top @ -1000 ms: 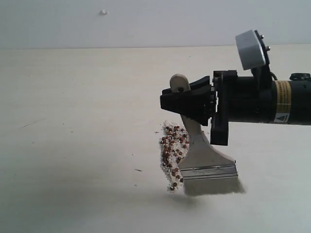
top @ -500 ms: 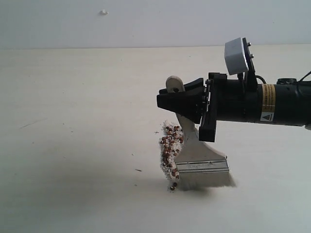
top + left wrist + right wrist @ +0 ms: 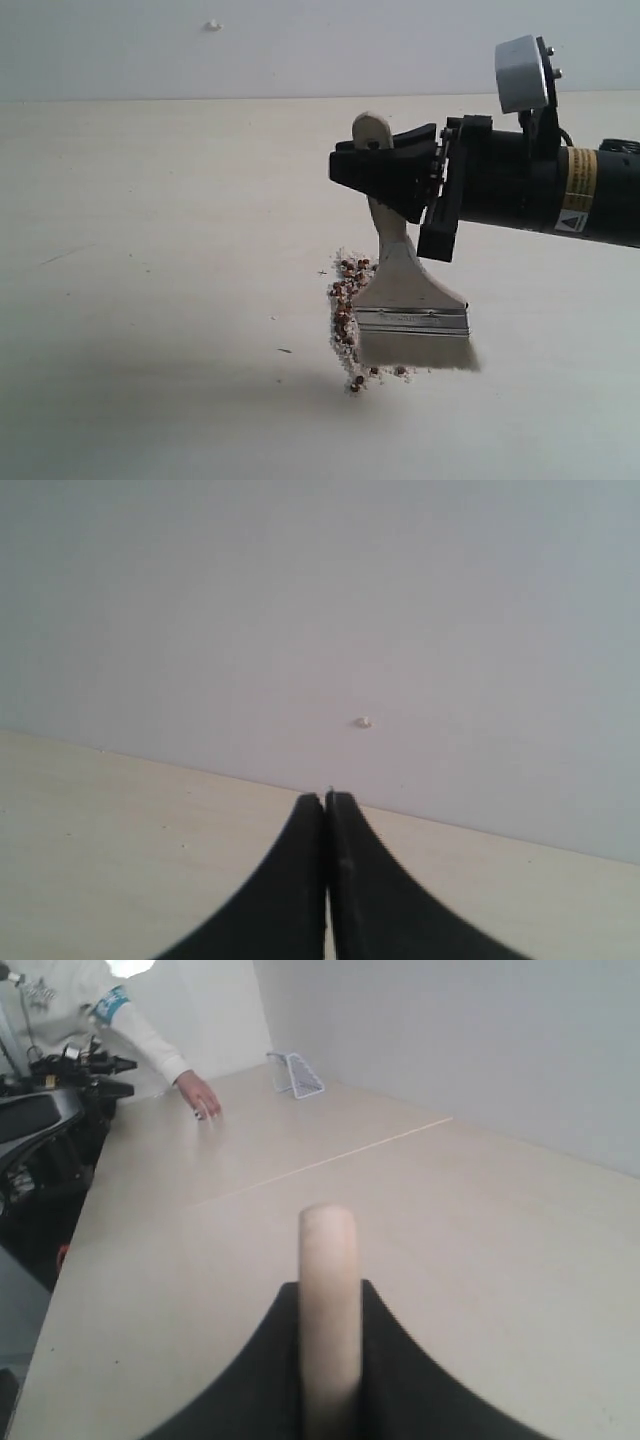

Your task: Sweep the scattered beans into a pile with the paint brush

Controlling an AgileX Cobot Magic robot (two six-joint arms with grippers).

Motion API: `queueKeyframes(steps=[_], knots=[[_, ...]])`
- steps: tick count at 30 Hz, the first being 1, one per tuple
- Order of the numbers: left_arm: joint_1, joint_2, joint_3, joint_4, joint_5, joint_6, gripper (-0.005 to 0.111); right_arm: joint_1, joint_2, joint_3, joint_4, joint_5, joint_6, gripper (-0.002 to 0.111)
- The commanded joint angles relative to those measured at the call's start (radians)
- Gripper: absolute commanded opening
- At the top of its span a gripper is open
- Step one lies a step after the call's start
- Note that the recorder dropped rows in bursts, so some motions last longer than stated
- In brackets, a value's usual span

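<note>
The right fingers (image 3: 400,178) are clenched around the pale wooden handle of the paint brush (image 3: 408,295). The brush stands nearly upright, its handle end toward 12 o'clock and its whitish bristles toward 6 o'clock, meeting the worktop (image 3: 150,260). The left fingers (image 3: 300,880) show only in their own wrist view, pressed together with nothing between them and away from the work.

The beans (image 3: 346,300) lie just beside the brush at its 9 o'clock. They form a narrow, loose band of tiny reddish-brown rounds mixed with whitish grains, running from 12 to 6 o'clock along the brush's edge. A few strays sit at the bristle tips, around 6 o'clock.

The step in hand appears to be drawing this band into a tighter heap. To do it well, hold the bristle edge flat on the worktop with light pressure. Set the brush behind the strays at 6 o'clock and push slowly toward 9 or 10 o'clock. A quick flick would probably scatter the beans, which look apt to roll.
</note>
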Motion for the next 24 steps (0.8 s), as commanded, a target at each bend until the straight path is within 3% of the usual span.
queueKeyframes(steps=[1,13,24], knots=[[0.001,-0.005,0.004,-0.008,-0.001,0.001,0.000,0.001,-0.011,0.053,0.070,-0.006,-0.010,0.000],[0.001,-0.005,0.004,-0.008,-0.001,0.001,0.000,0.001,0.034,0.070,-0.056,-0.006,0.033,0.000],[0.001,-0.005,0.004,-0.008,-0.001,0.001,0.000,0.001,0.152,0.056,0.060,-0.006,-0.191,0.000]])
